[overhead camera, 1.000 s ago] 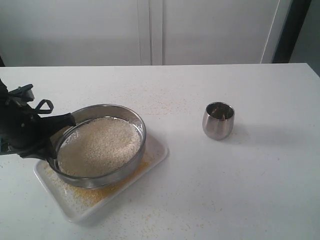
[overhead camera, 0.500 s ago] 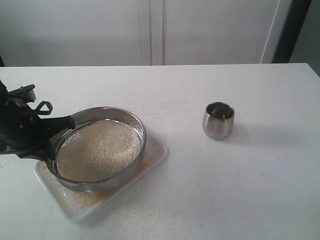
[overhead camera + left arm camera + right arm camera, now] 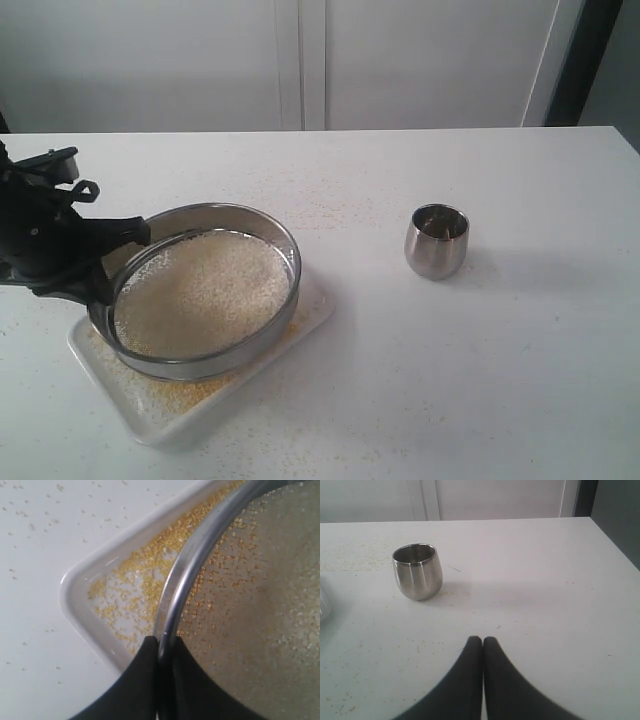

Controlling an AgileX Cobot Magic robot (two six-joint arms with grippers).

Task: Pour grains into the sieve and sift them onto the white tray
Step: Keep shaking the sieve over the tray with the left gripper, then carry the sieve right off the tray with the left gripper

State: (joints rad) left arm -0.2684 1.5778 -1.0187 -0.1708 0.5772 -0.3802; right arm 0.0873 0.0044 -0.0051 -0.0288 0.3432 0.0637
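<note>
The round steel sieve (image 3: 200,290) hangs just above the white tray (image 3: 150,415), tilted a little, with whitish grains (image 3: 205,290) filling its mesh. Fine yellow grains (image 3: 185,392) lie scattered on the tray below. My left gripper (image 3: 110,265) is shut on the sieve's left rim; in the left wrist view its black fingers (image 3: 145,670) pinch the shiny rim (image 3: 190,570) over the tray's corner (image 3: 75,580). My right gripper (image 3: 482,641) is shut and empty above bare table, out of the exterior view.
A small rounded steel cup (image 3: 437,241) stands upright on the table right of the tray, also in the right wrist view as the cup (image 3: 418,571). Stray yellow grains speckle the white tabletop (image 3: 480,380) around the tray.
The sieve has shifted back and forth over the tray with my left gripper, now sitting slightly higher. The grains inside have spread. The cup has not moved.
</note>
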